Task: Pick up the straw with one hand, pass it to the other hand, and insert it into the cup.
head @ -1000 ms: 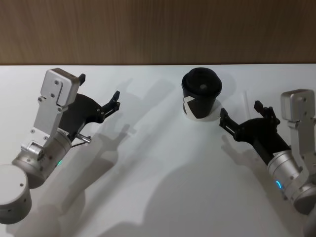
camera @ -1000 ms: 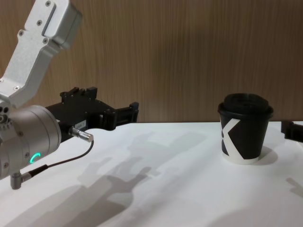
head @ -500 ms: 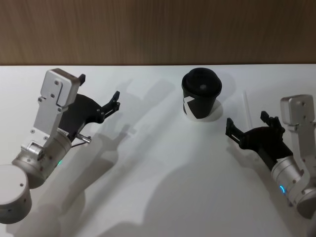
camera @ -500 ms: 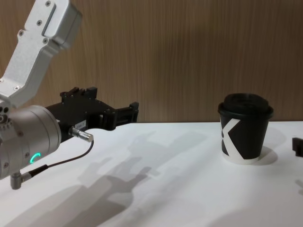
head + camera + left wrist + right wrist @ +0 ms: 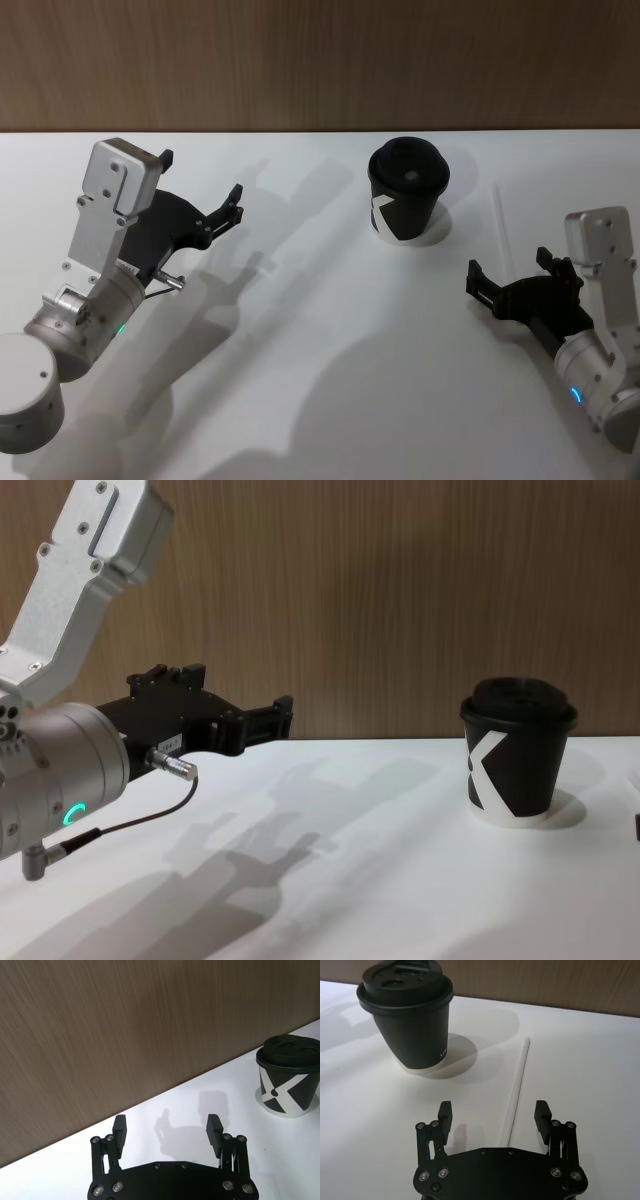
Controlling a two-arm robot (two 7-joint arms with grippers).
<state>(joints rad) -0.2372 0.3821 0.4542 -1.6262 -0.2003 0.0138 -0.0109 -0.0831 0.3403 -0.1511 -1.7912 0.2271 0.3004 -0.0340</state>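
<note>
**Straw flat on table, right claw spread over its near end**

Head: the straw [image 5: 501,222] lies near the table's [image 5: 320,330] right edge, just right of the cup [image 5: 408,205]. The right gripper [image 5: 510,266] is wide open. The left gripper [image 5: 200,175] is also wide, toward the left edge.
Right wrist: the straw runs between the fingers, apart from both.

white tabletop [image 5: 560,160] at 6 o'clock, brown wood-grain wall panel [image 5: 320,60] at 12 o'clock, soft grey shadows [image 5: 250,330] across the tabletop

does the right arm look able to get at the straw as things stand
Likely yes: the right end effector is open, and the straw lies flat on the table with its near end inside that opening. The cup stands off to one side, not in the way.
</note>
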